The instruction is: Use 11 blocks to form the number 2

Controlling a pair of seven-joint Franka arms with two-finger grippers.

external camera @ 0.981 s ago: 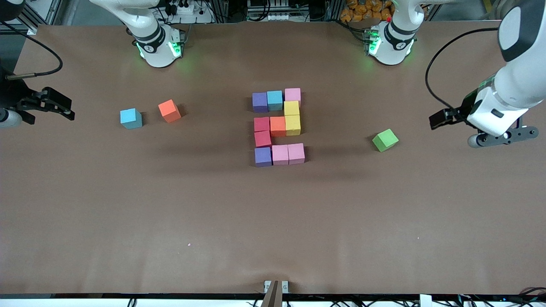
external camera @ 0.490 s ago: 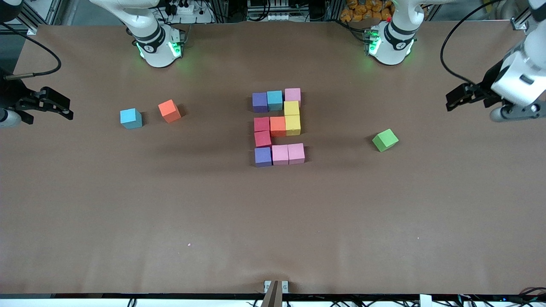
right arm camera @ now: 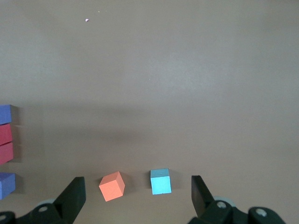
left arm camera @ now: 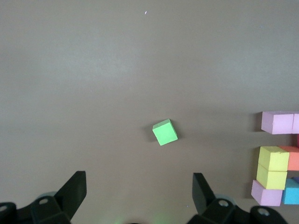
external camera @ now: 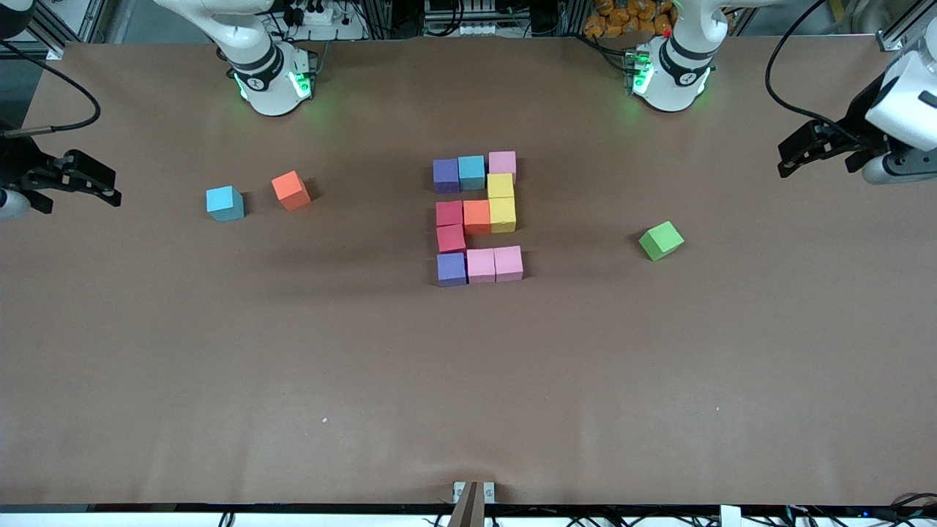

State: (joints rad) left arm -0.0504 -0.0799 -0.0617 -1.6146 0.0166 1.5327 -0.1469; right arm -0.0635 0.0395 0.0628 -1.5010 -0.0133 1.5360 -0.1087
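Left gripper [external camera: 794,152]: since a second ago it has drawn back from beside the green cube [external camera: 661,241] toward the left arm's end of the tabletop [external camera: 468,380] and risen; its fingers [left arm camera: 74,189] are spread wide with nothing between them. Right gripper [external camera: 91,183]: waiting over the right arm's end of the tabletop, almost unmoved, fingers [right arm camera: 74,192] likewise parted and empty. No cube has shifted in that time. The number 2 [external camera: 477,217]: at mid-tabletop, eleven abutting blocks, namely purple [external camera: 446,176], blue [external camera: 472,172] and pink [external camera: 502,164] in the row farthest from the front camera, two yellow [external camera: 501,200] descending on the left arm's side, orange [external camera: 476,217] in the middle row, two red [external camera: 450,225] on the right arm's side, then purple [external camera: 452,268] and two pink [external camera: 495,264] in the nearest row. Judged complete; the withdrawal reads as a retreat after the last placement. Spares: a light-blue cube [external camera: 225,203] and an orange cube [external camera: 291,190] close together toward the right arm's end, the green cube toward the left arm's end, turned askew. Material: small equal cubes, matte, sharp-edged, likely foam or painted wood; seams slightly uneven. Tabletop: flat brown covering, dull finish.
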